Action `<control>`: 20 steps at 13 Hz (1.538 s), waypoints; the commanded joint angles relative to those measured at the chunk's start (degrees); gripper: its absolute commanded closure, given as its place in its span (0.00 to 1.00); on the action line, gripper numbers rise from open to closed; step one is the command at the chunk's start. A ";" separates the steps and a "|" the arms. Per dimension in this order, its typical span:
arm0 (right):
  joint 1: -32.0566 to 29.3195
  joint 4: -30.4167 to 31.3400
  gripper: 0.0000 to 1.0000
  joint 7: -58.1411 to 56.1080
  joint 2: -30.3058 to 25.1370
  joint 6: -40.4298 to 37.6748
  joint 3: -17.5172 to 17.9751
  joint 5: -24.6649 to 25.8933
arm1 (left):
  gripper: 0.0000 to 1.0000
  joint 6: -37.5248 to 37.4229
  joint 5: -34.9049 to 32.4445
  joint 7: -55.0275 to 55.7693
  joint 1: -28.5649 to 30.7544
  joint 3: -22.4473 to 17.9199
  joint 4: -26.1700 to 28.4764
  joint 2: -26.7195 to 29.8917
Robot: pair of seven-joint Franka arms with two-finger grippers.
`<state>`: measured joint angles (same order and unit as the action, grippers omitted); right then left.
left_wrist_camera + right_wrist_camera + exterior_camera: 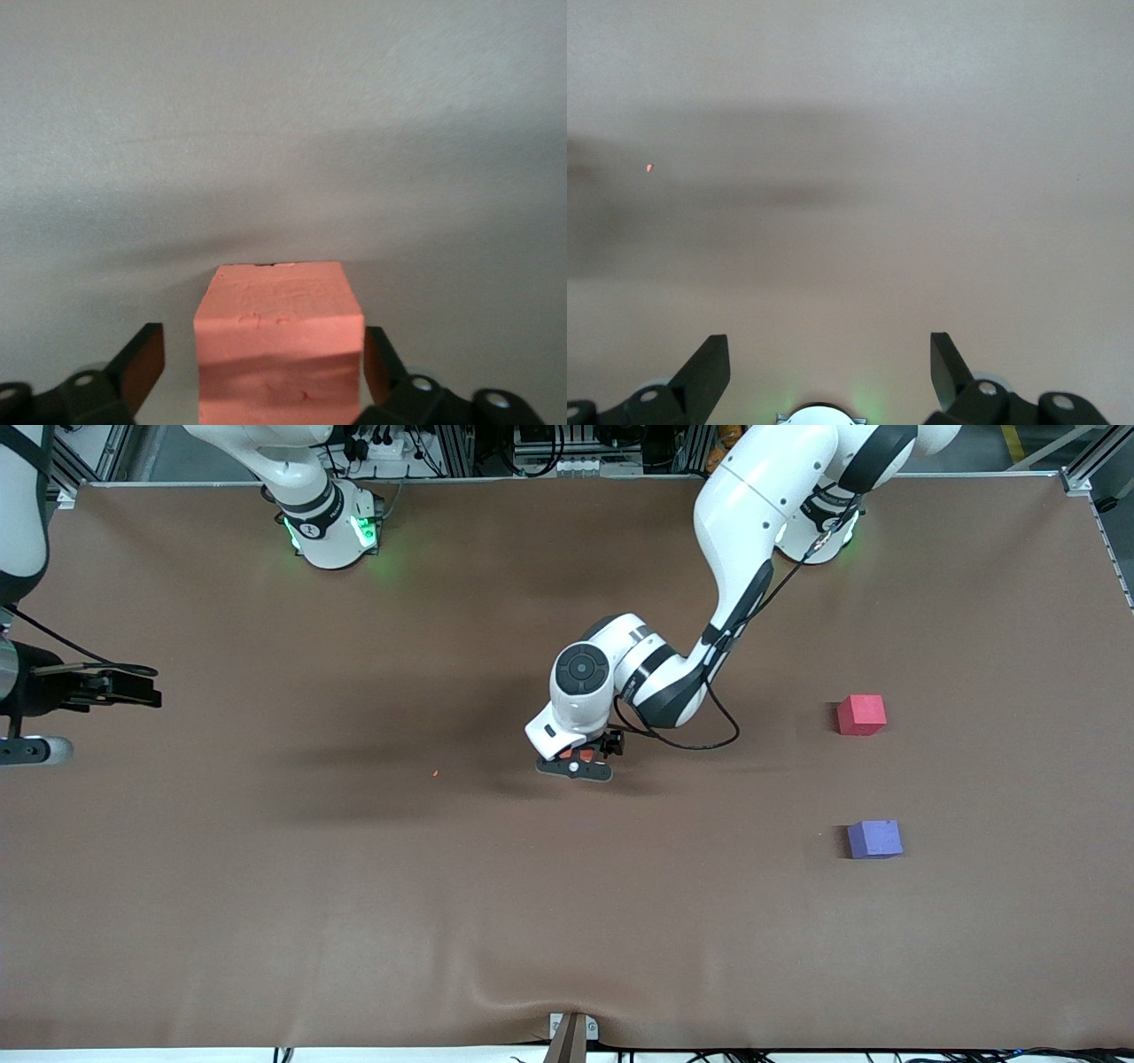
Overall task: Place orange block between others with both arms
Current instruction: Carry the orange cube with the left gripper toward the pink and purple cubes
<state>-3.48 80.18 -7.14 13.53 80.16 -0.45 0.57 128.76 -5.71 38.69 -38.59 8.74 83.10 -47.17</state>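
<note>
Near the middle of the brown desk (354, 886), the left tool (580, 766) is down around the orange block (279, 345).

No words or labels can be read on the blocks. The orange block is a small cube of soft, dull foam with tiny dents, so it has no long side; it sits flat with one face toward the left wrist camera. It sits between the two black fingers (142, 363) of the left tool. One finger is right against it and one has a gap, so the tool is not shut on it. The pinkish-red cube (861, 715) and the purple-blue cube (874, 839) sit well apart toward the left arm's end, the purple-blue one nearer the front camera. The right tool (830, 367) waits wide open and empty above the right arm's end. A tiny orange crumb (434, 774) lies on the desk.
</note>
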 commanded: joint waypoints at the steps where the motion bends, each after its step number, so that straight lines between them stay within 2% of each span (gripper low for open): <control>1: -0.03 1.64 0.00 -0.34 -2.02 0.35 0.54 1.36 | 1.00 -0.26 -1.68 2.00 -0.61 -0.48 -0.84 -0.38; 4: -0.03 1.47 0.00 -0.25 -1.67 0.35 0.62 2.14 | 1.00 -0.53 -2.55 6.75 0.17 -0.66 -0.75 0.67; 9: 0.41 -1.25 0.00 -0.16 -1.58 0.26 0.71 3.55 | 1.00 -13.59 -3.43 -0.78 12.28 -0.48 0.39 8.39; 14: 0.67 -1.35 0.00 0.54 -1.66 0.17 0.89 3.21 | 1.00 -14.94 -3.35 -17.03 28.01 0.05 16.63 19.20; 20: 0.58 -1.43 0.00 2.20 -2.02 -2.46 1.15 0.14 | 1.00 -13.72 -3.00 -20.92 40.07 1.36 23.24 20.10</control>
<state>-3.03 78.68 -6.91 12.56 79.51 0.46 2.26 113.53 -7.95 19.04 -1.76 8.48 102.62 -29.06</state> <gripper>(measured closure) 0.000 0.401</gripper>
